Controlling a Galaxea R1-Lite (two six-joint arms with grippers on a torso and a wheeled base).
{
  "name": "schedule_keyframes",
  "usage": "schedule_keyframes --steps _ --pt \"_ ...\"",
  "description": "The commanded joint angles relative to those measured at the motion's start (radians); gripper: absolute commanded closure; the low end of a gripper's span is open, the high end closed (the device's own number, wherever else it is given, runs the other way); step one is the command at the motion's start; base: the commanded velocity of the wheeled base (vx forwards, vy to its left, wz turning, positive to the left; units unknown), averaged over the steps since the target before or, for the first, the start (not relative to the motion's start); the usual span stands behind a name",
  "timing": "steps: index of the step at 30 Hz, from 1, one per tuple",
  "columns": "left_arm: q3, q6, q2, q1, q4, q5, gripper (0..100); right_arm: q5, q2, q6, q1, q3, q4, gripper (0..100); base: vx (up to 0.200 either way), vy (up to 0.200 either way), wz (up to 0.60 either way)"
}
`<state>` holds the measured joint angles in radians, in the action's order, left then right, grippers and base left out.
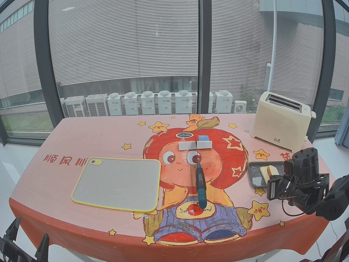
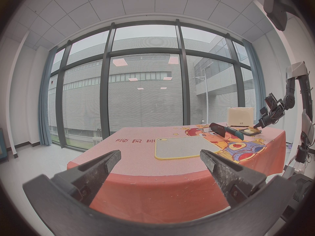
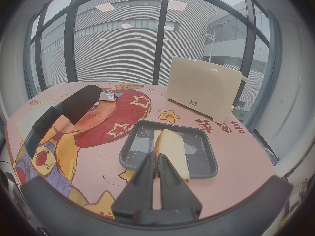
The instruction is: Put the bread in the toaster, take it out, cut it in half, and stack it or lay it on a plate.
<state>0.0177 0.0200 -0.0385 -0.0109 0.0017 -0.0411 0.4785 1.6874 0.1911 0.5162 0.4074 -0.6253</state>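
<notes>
Bread [image 3: 172, 148] in a dark tray [image 3: 205, 154] by the table's [image 1: 72, 139] right edge, pale slice tilted up on its edge, a second pale piece behind it. Right gripper [image 3: 157, 159] at the tray's near rim, fingers pinched together with only a slit between, tips overlapping the slice's near edge; contact with the bread not clear. Toaster [image 1: 281, 120] just beyond the tray at the far right corner, slots up. Knife [image 1: 200, 186] at table centre, teal handle toward the near edge, dark blade running to a small grey block [image 1: 195, 145]; well apart from the tray. Yellow-rimmed cutting board [image 1: 118, 184] flat toward the near left, bare, knife between it and the tray. Left gripper [image 2: 159, 154] low off the table's near left corner, fingers spread wide, holding nothing, facing the near edge with the board beyond it.
</notes>
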Motion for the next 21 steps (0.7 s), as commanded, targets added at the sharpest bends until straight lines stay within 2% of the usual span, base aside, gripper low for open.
schedule_keyframes --steps 1,4,5,21 --pt "-0.018 0.0 -0.001 0.0 0.0 0.0 0 0.0 0.001 0.001 0.005 -0.001 -0.001 100 0.0 0.0 0.0" --pt "-0.018 0.0 -0.001 0.0 0.0 0.001 0 0.0 0.001 0.001 0.005 -0.001 -0.001 100 0.0 0.0 0.0" --pt "-0.018 0.0 -0.001 0.0 0.0 0.001 0 0.0 0.001 0.001 0.005 -0.001 -0.001 0 0.0 0.0 0.0" --pt "-0.018 0.0 -0.001 0.0 0.0 0.0 0 0.002 0.011 -0.001 0.005 -0.012 -0.05 0 0.0 0.0 0.0"
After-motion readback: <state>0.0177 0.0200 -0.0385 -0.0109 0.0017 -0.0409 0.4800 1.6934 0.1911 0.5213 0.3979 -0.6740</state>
